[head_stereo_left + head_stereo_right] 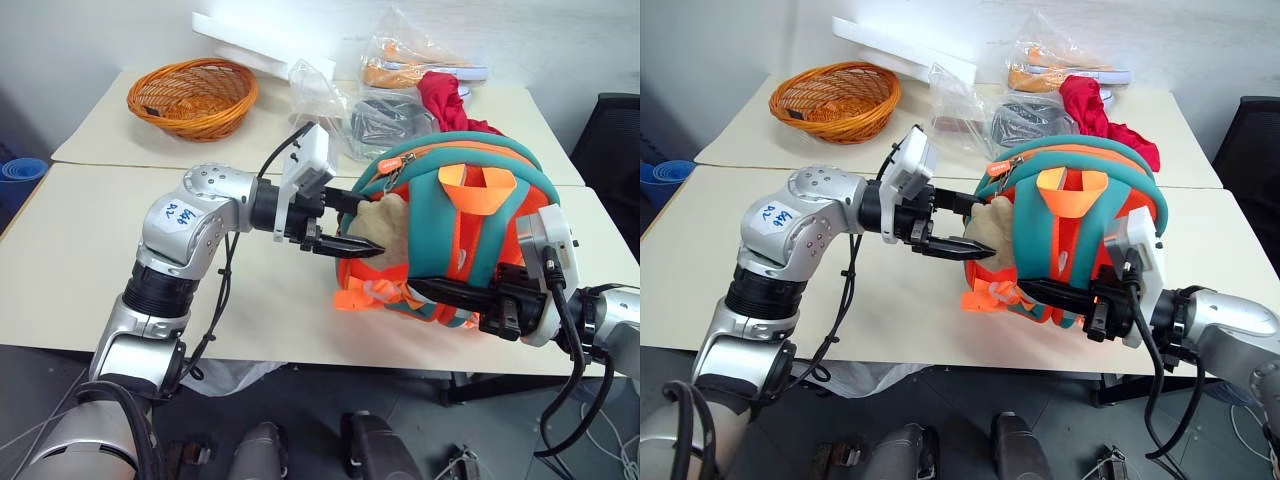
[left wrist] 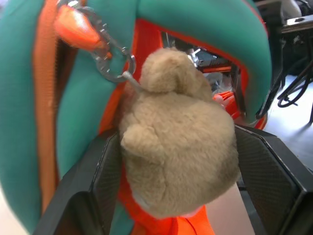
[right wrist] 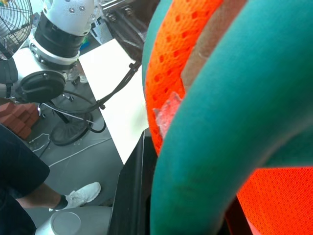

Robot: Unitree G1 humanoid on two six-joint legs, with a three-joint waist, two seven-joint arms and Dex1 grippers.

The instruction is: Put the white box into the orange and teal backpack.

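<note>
**Robot grips small backpack at table's near edge, plush toy between its other fingers**

The orange and teal backpack (image 1: pixel 455 235) stands upright at the near edge of a cream table (image 1: pixel 90 290), right of centre, its strap side turned toward the camera. The right gripper (image 1: pixel 470 300) reaches in from the right at the pack's lower part, its black fingers closed narrowly on a teal strap (image 3: pixel 230 122), which passes between them in the right wrist view. The left gripper (image 1: pixel 350 225) comes in level from the left, its jaws parted, with the tan plush toy (image 2: pixel 178 142) sitting between the two fingers (image 2: pixel 105 171) in the left wrist view; whether they press on the toy cannot be told. The toy hangs from a metal clip (image 2: pixel 110 61) at the pack's left side, beside an orange zipper pull (image 2: pixel 76 27). An orange webbing loop (image 1: pixel 1072 190) stands at the middle of the pack, between the teal straps.

The white box cannot be made out on the table or in either gripper.

On the far part of the table sit an orange wicker basket (image 1: pixel 193 95) at the left, a long white foam slab (image 1: pixel 905 45) behind it, clear plastic bags (image 1: pixel 1025 115) near the middle, and a red cloth (image 1: pixel 1090 105) just behind the backpack. In the right wrist view a person's leg and white shoe (image 3: pixel 83 195) show on the floor beyond the table.
</note>
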